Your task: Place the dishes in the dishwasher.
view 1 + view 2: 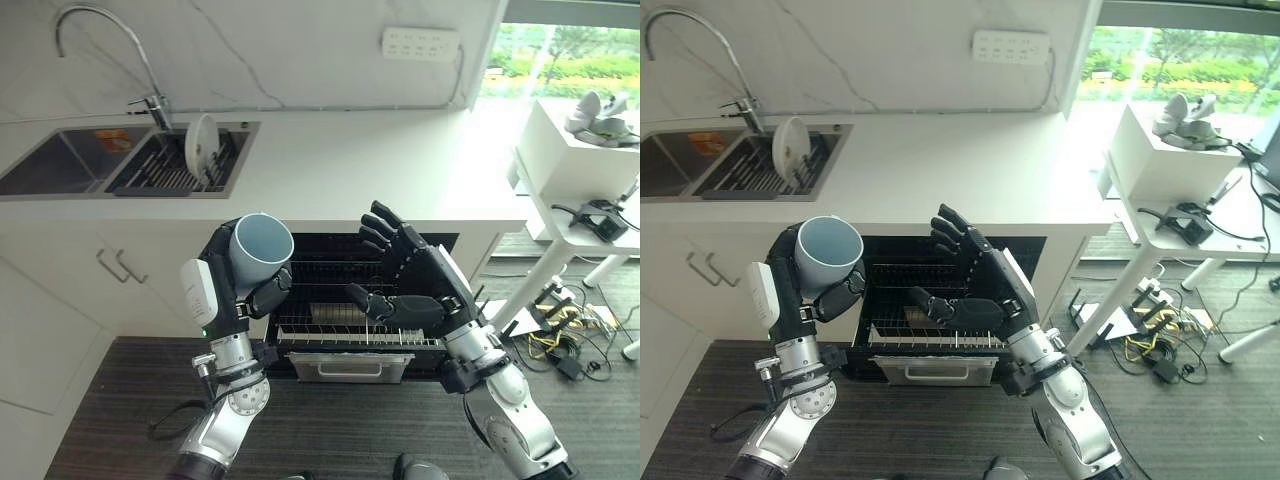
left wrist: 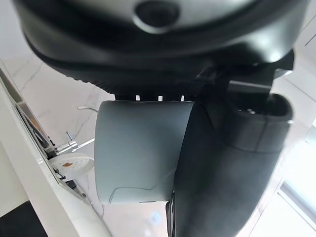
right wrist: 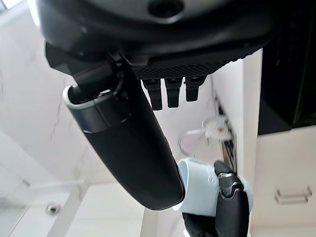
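Wide white counter across the back, and under it the dishwasher stands open with its rack pulled out toward the robot. The rack's wire tines are bare at the front; a small dark piece lies among them, too unclear to name. At the far left of the counter, the sink, with a tall curved tap over it. Beside the basin, a drying rack holds one white plate upright on its edge.

Now the hands. The left hand is raised in front of the rack's left corner, fingers and thumb curled tight round a pale blue cup. The cup is up in the air, mouth tilted up and toward the camera, not touching the rack. In the left wrist view the cup sits snug against the palm, thumb wrapped across its side.

The right hand hovers over the rack's right half, palm turned toward the cup, fingers straight and spread, thumb out, holding nothing. It's near the cup, a clear gap between them.
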You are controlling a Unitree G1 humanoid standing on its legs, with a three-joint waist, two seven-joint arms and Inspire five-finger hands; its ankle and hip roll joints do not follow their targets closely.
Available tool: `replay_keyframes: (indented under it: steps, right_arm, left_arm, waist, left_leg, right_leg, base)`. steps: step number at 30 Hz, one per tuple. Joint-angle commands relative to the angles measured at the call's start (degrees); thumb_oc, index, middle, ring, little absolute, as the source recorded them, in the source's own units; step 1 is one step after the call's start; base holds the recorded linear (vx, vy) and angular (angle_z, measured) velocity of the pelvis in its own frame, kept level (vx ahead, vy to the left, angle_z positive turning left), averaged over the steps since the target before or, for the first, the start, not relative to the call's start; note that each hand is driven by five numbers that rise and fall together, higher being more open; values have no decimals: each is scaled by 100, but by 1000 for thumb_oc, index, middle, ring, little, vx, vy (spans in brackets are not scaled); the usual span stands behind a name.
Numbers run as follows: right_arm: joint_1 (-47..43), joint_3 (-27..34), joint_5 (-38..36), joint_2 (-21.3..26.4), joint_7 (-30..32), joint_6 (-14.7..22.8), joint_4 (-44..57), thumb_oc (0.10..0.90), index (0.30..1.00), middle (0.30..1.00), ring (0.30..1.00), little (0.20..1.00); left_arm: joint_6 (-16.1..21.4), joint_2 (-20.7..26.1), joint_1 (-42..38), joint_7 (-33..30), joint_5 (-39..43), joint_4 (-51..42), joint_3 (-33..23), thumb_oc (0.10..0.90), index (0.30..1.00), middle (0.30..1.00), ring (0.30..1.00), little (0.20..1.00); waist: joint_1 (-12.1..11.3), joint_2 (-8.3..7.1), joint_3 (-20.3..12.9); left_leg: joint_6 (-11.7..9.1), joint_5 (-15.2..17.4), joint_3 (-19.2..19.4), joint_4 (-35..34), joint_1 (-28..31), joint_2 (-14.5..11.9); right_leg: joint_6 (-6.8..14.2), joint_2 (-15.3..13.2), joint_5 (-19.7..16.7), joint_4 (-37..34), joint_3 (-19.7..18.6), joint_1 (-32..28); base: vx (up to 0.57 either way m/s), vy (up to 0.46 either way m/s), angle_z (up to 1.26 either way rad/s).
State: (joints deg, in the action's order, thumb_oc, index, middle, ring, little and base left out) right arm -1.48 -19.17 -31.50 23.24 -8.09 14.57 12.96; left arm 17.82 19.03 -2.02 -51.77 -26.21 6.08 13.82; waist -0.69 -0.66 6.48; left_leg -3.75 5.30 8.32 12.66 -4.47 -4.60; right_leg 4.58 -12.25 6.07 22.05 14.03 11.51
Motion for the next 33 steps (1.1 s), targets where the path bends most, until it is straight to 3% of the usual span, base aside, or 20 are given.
replay_keyframes:
  steps: [1,13,22,33]
  right_arm:
    - [-580,132,114,-126,111,399,359,800,900,900,900,900]
    - [-896,-87,-16,-157,271,217,127,800,900,900,900,900]
    - [-998,-177,6,-165,337,-188,-30,800,900,900,900,900]
    - [-1227,-379,45,-105,177,-488,-5,800,900,900,900,900]
  left_arm:
    - [543,345,-543,-175,-396,-662,-10,400,300,300,300,300]
    - [642,459,-665,120,-495,-658,349,400,300,300,300,300]
    - [684,529,-778,306,-548,-672,577,400,300,300,300,300]
    - [380,662,-924,676,-429,-885,788,400,300,300,300,300]
  waist:
    - [22,-185,-200]
    - [-83,-195,-184]
    - [-49,-188,-190]
    - [-46,-193,-192]
  left_leg:
    - [82,667,-303,453,-203,58]
    - [97,654,-414,453,-233,87]
    - [113,648,-423,453,-229,89]
    - [125,644,-423,453,-219,97]
  right_leg:
    - [424,134,216,-486,-224,-666]
    - [425,163,225,-486,-257,-691]
    - [433,206,209,-486,-349,-679]
    - [445,236,188,-486,-419,-657]
  base:
    - [10,-19,26]
    - [6,-4,4]
    - [3,-4,2]
    - [0,0,0]
